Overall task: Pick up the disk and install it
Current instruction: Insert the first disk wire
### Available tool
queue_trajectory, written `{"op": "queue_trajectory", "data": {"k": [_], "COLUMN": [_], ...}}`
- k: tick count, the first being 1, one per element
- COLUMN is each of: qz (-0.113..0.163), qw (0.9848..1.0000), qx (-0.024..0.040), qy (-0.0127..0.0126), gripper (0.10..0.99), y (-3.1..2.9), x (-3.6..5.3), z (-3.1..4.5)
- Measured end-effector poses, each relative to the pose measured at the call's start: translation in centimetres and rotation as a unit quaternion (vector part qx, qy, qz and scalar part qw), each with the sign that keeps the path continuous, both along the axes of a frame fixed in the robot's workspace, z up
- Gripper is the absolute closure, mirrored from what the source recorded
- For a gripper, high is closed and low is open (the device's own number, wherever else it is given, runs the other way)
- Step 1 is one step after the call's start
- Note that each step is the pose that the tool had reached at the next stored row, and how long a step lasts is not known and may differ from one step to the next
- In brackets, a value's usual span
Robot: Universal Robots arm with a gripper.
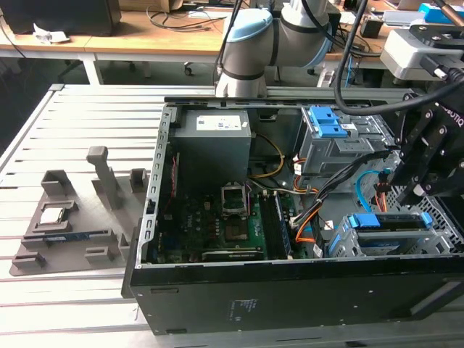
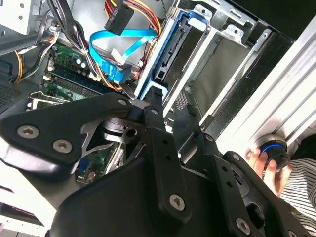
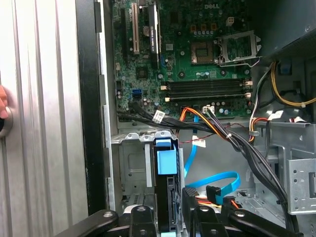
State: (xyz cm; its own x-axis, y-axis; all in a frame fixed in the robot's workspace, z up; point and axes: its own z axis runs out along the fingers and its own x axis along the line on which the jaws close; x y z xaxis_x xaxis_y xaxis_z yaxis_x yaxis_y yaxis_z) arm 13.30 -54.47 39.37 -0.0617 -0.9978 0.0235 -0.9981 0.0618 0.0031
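Note:
The disk (image 1: 388, 221) sits edge-up in the grey drive cage (image 1: 348, 243) at the front corner of the open computer case, on the exterior view's right. Its blue carrier (image 3: 166, 163) shows at the top of the cage slot in the first wrist view. In the second wrist view the disk (image 2: 165, 59) runs along the cage wall. My black gripper (image 1: 406, 192) hangs just above the disk's outer end. It is open: its fingers (image 3: 140, 217) stand on either side of the carrier's end with small gaps, and the gripper (image 2: 168, 108) holds nothing.
Blue and orange cables (image 3: 217, 185) lie beside the cage. The motherboard (image 1: 217, 217), the power supply (image 1: 214, 141) and an upper bay with a blue latch (image 1: 326, 123) share the case. A grey fixture (image 1: 65, 225) lies outside it. A person's hand (image 2: 264, 163) rests on a round knob.

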Motion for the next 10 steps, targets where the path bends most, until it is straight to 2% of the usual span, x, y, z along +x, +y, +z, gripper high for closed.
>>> {"op": "queue_trajectory", "data": {"k": [3, 10], "qz": [0.0, 0.0], "qw": [1.0, 1.0], "qx": [-0.0007, -0.0031], "qy": [0.0, 0.0001], "gripper": [0.725, 0.725], "y": [0.34, 1.25], "x": [1.23, 3.17], "z": [0.01, 0.0]}}
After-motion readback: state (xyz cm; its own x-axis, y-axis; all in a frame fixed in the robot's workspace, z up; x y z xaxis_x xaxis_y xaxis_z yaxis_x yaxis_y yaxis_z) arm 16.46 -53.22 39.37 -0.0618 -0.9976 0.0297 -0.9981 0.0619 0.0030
